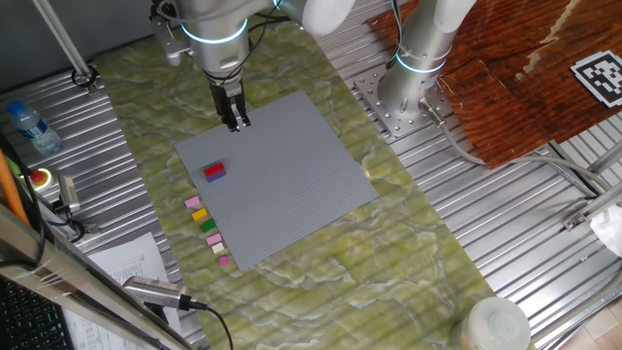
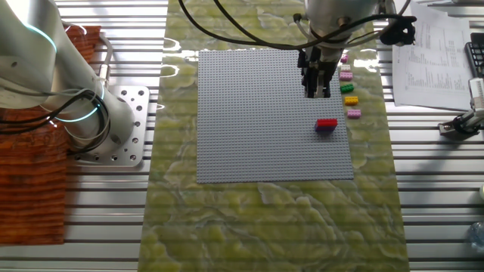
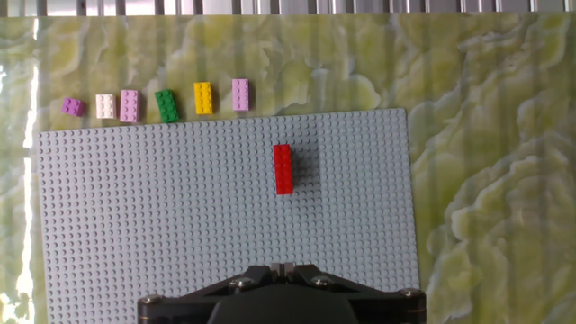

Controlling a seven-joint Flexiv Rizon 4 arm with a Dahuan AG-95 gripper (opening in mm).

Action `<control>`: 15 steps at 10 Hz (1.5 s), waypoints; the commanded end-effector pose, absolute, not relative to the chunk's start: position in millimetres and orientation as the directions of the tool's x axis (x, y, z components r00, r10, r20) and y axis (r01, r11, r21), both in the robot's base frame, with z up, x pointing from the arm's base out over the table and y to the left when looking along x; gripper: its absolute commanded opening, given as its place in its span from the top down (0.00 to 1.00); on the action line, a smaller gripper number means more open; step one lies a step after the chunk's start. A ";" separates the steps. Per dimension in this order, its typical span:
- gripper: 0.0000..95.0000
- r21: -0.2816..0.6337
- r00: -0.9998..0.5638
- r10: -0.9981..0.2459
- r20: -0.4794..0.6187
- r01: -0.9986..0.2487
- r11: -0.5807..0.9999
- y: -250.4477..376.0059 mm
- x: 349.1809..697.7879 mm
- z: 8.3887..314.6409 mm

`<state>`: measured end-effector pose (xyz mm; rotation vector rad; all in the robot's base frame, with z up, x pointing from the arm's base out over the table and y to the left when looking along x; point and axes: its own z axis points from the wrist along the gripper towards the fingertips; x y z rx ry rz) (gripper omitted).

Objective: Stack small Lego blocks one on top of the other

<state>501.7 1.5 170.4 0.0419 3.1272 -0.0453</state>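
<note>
A red block [image 1: 215, 171] sits on the grey baseplate [image 1: 292, 185] near its left edge; in the other fixed view [image 2: 326, 123] a purple layer shows under it. A row of small blocks lies on the mat beside the plate: pink [image 3: 240, 94], yellow [image 3: 203, 97], green [image 3: 166, 105], pink [image 3: 130, 105], pale pink [image 3: 106, 106] and purple [image 3: 72, 106]. My gripper [image 1: 236, 122] hangs above the plate behind the red block, apart from it, with the jaws together and nothing between them. In the hand view the fingertips [image 3: 283, 265] meet at the bottom edge.
The baseplate lies on a green marbled mat [image 1: 389, 262]. The robot base [image 1: 413, 68] stands at the back right. A water bottle [image 1: 27, 124], papers [image 1: 126, 258] and a white container [image 1: 496, 326] sit around the edges.
</note>
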 end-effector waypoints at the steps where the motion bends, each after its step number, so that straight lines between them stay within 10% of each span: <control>1: 1.00 -0.028 -0.999 0.029 -0.015 0.029 0.999 1.6 501.5 170.4; 15: 1.00 -0.026 -0.999 0.035 -0.005 0.035 0.999 2.3 502.1 169.3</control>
